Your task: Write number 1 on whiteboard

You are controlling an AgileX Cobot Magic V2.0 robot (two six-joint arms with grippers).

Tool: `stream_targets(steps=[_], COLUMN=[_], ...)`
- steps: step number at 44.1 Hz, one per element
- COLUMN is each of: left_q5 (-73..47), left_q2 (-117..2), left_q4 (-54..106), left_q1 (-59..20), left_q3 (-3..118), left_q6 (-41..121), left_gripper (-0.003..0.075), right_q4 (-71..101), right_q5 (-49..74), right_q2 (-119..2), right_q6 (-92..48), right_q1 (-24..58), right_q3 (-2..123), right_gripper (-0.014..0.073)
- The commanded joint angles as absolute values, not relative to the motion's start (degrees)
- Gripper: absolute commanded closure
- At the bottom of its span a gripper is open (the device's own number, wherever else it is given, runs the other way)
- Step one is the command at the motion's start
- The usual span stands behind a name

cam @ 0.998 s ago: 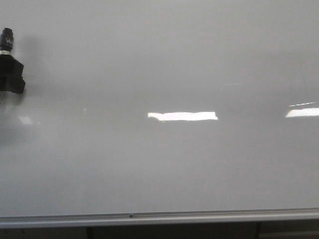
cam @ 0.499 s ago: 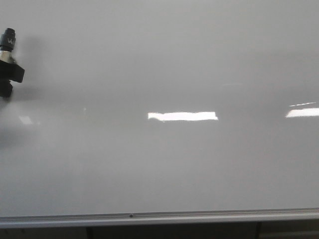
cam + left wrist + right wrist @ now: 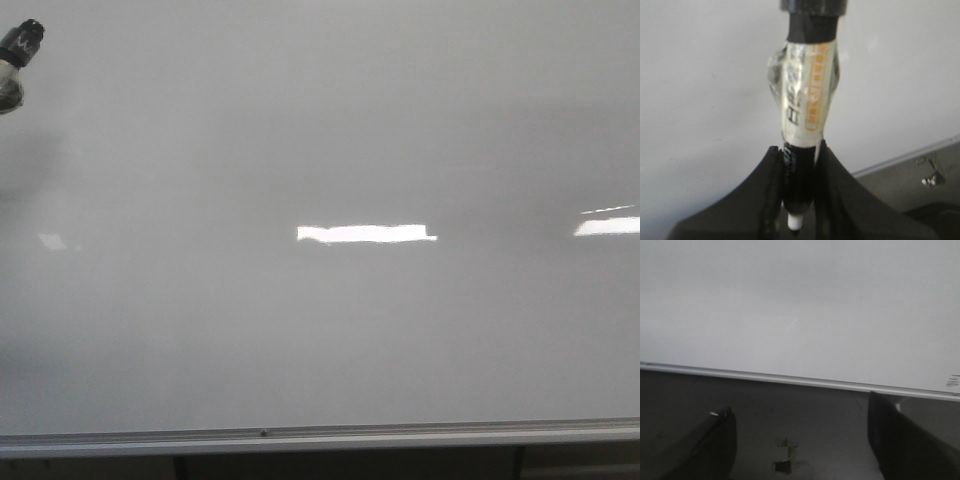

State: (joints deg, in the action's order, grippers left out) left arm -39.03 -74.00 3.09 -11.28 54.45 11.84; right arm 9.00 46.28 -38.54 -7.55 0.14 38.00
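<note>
The whiteboard [image 3: 330, 130] fills the front view, glossy white-grey, with its silver frame strip [image 3: 320, 437] along the lower edge. I see no black stroke of the number 1 on it in any view. My left gripper [image 3: 797, 152] is shut on a black marker [image 3: 807, 95] wrapped in clear tape with an orange label, held in front of the board. In the front view only the marker's end [image 3: 20, 48] shows at the far upper left; the gripper itself is out of that view. My right gripper [image 3: 800, 440] is open and empty, below the board's frame [image 3: 790, 379].
Bright rectangular light reflections lie on the board [image 3: 366, 233] and at its right edge [image 3: 607, 226]. Below the frame in the right wrist view is a dark surface with a small scrap [image 3: 785, 457]. A small metal fitting [image 3: 930, 172] sits under the frame in the left wrist view.
The left gripper has moved up and to the left, out of the front view. Only the marker's end still shows at the upper left corner. The board looks unchanged.
</note>
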Motion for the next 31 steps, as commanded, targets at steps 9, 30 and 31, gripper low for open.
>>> stream_targets(steps=[9,30,31], left_q5=[-53.9,-58.7,-58.4], left_q2=[-64.0,-61.3,-61.5], left_q4=[7.1,25.0,25.0], left_q1=[-18.4,-35.4,-36.5], left_q3=[59.0,59.0,59.0], left_q6=[28.3,47.9,47.9], left_gripper=[0.0739,0.0739,0.0739], right_q4=[26.5,36.4,36.4], right_q5=[50.8,55.6,55.5], right_q2=[-46.5,-57.1,-57.5], right_q6=[-28.5,-56.2,-56.4], right_q1=[5.6,26.4,27.5], right_q3=[46.2,58.6,59.6], right_gripper=[0.0025,0.0025,0.0025])
